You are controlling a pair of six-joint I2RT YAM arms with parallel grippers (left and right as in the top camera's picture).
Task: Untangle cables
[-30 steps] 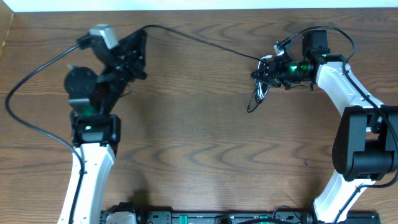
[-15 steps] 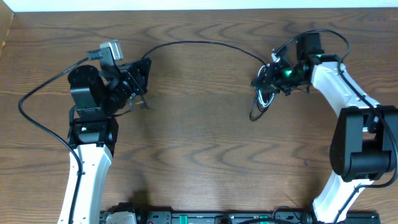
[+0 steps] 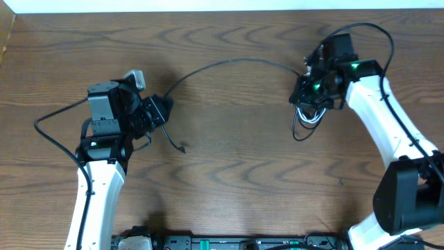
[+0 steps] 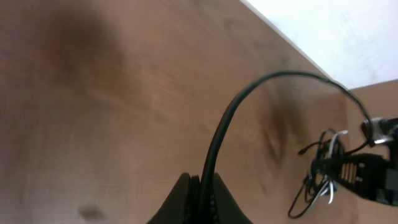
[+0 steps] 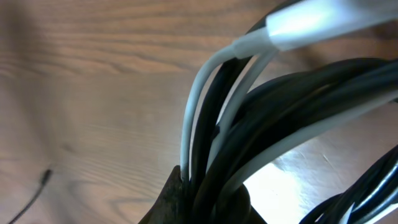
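The cables (image 3: 307,118) are thin cords. Most are black, and a white one is mixed in.

The biggest is one long black cord (image 3: 229,62). It runs in a high bow across the upper middle of the top view. It goes from my left hand (image 3: 161,112) at the left to my right hand (image 3: 310,92) at the upper right.

My left hand is pressed together on that cord. A short end sticks out past it and ends in a little plug tip (image 3: 182,148) at the middle left.

My right hand is pinching the rest of the cables. They hang in small loops just below it. In my right wrist view the white cord (image 5: 198,99) bends over beside the black ones, right above my fingertips (image 5: 168,205).

Under it all is a brown wooden table (image 3: 229,194). A white strip (image 3: 208,5) runs along the top edge. A thick black wire (image 3: 61,113) from my left arm loops out at the far left, well apart from the cables.
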